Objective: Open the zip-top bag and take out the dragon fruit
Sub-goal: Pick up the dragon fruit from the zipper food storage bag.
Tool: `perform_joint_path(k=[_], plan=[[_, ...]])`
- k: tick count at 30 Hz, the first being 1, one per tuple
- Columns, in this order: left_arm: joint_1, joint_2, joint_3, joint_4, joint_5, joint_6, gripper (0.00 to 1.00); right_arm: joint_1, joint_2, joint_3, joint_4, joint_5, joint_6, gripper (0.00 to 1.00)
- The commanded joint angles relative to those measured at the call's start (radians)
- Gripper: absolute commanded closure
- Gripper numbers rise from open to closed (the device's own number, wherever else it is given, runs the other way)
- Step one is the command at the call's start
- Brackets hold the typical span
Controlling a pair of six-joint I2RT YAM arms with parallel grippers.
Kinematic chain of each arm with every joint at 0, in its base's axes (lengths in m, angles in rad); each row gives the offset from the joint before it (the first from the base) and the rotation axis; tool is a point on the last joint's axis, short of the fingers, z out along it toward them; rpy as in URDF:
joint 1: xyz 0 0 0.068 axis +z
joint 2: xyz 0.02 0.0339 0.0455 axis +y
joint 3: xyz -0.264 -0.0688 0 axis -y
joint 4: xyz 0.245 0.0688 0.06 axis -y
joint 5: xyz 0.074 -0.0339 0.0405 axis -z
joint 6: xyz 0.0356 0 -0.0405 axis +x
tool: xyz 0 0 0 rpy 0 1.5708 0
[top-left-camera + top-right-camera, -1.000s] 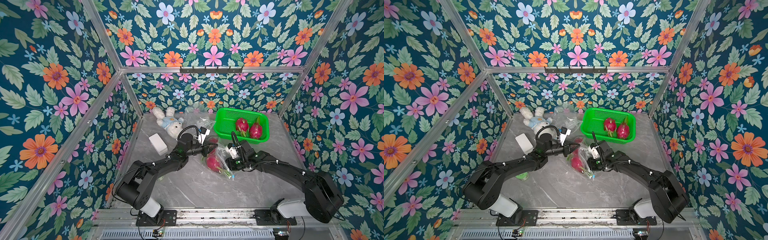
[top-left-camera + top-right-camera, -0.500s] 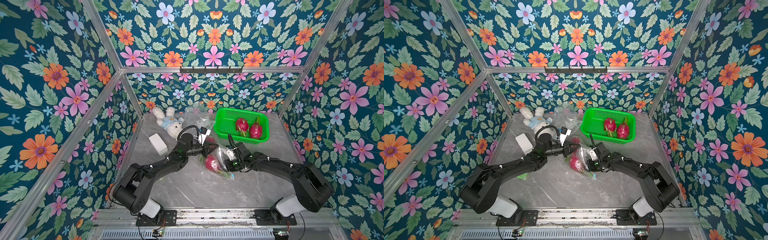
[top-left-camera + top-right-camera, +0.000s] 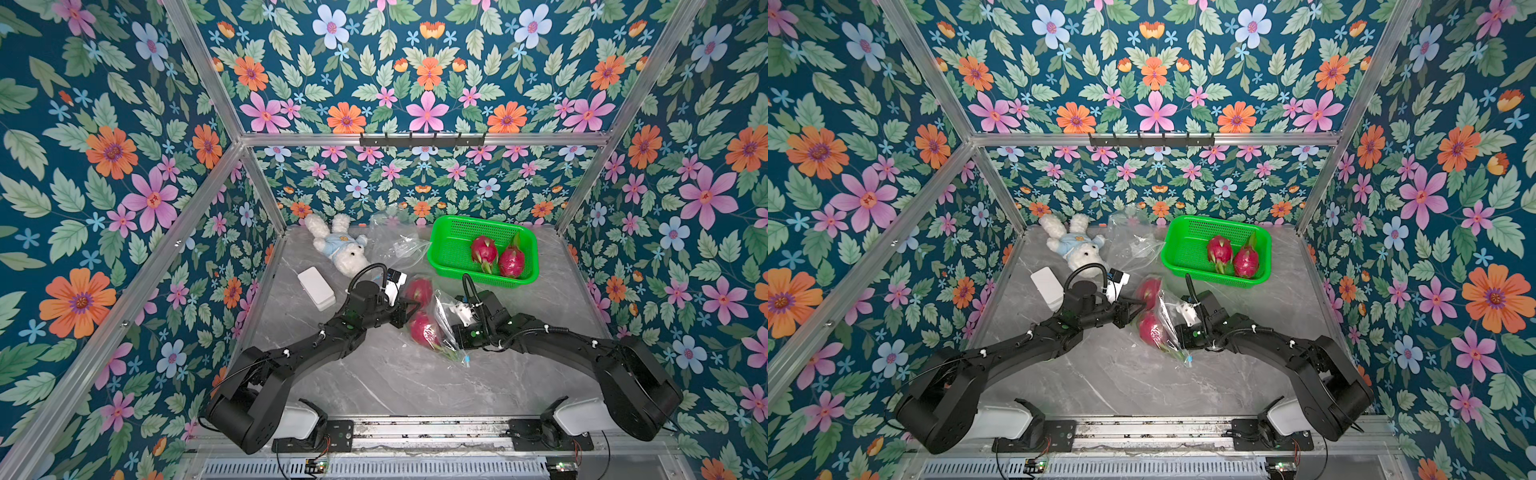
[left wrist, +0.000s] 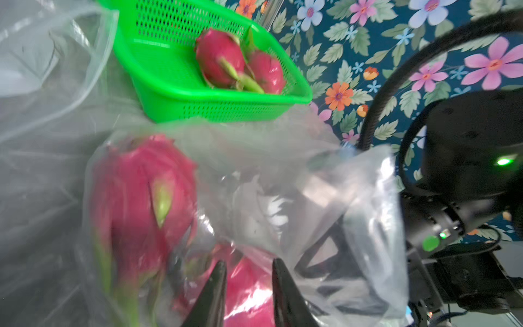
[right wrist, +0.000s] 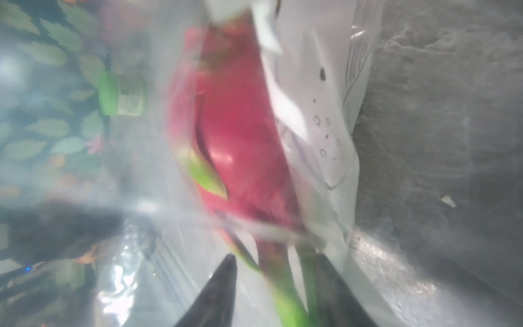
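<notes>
I see left claw (image 4: pixel 249 262) spread, tips at the bag (image 4: pixel 353 198) over a fruit (image 4: pixel 246 291). Right claw (image 5: pixel 275 256) is spread too, straddling the green tip of a fruit (image 5: pixel 235 141) through plastic. Two fruits (image 3: pixel 419 291) (image 3: pixel 424 328) sit in the bag, two more fruits (image 3: pixel 484 251) (image 3: pixel 511 262) in the basket (image 3: pixel 453 249).

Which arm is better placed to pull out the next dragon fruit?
Probably the right: the right gripper, jaws apart, straddles the green end of a bagged dragon fruit. The left gripper meets the bag film first.
</notes>
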Motion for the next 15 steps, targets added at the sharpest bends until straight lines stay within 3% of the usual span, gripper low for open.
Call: perform_joint_path(k=[1,15], plan=[[0.001,0.028,-0.027,0.068,0.0,-0.056,0.69,0.007,0.02,-0.002,0.053,-0.024,0.022,0.53],[-0.002,0.183,-0.029,0.155,0.03,-0.112,0.72,0.061,0.034,-0.077,0.149,-0.036,0.073,0.48]])
